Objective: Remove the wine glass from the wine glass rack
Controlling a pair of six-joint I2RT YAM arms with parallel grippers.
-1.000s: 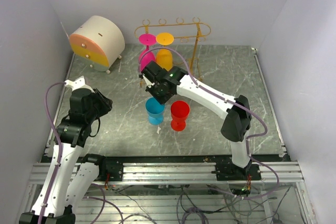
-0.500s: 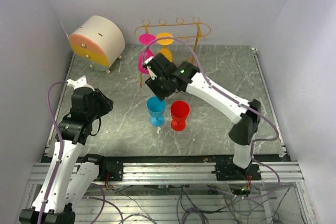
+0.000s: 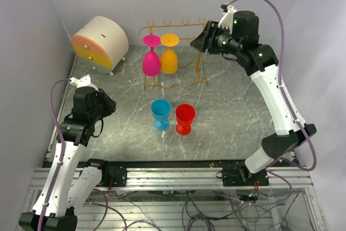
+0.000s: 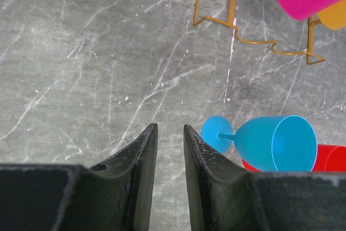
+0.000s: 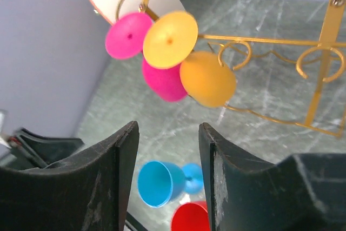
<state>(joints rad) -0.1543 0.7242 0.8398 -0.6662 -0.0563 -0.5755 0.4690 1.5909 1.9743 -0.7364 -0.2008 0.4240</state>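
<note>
- The left hand hangs low over the near left part of the counter. Its two fingers are a narrow slit apart, with only bare stone showing between them.
- Just ahead of that hand and to its right, a blue glass and a red glass sit on the counter close together. Both are clear of the rack and of both hands.
- Farther ahead of the left hand, the wine glass rack stands upright at the back of the counter.
- A pink wine glass and an orange wine glass hang upside down side by side from the left part of its top rail.
- The right hand is held high beside the rack's right end, about level with the top rail in the top view. Its fingers are partly open and hold nothing.
- Seen from the right hand, the orange wine glass is the nearer of the two, ahead of the fingers and well apart from them. The pink wine glass hangs just beyond it, to the left in the wrist view.
- Farthest from the right hand, past the rack's left end, a cream round drawer box sits in the back left corner.
</note>
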